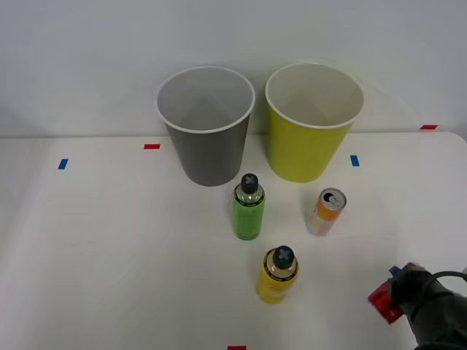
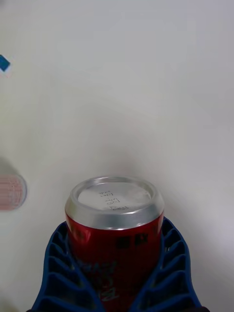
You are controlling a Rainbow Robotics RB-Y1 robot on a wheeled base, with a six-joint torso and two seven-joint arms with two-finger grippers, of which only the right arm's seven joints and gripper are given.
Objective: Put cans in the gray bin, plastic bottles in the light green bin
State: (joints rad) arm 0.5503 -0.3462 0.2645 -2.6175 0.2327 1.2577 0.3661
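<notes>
Resting on white table (image 1: 109, 255): bottles, orange can.

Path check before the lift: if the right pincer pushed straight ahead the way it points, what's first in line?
Probably nothing: the right pincer, shut on the red can, faces bare table. The orange can sits off to one side; depth uncertain.

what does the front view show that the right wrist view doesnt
Front view alone: the gray bin, the light green bin, the green bottle and the yellow bottle. Right wrist view alone: the blue fingers closed around the red can, and its silver top. Both: the red can, the orange-and-white can, the white table.
</notes>
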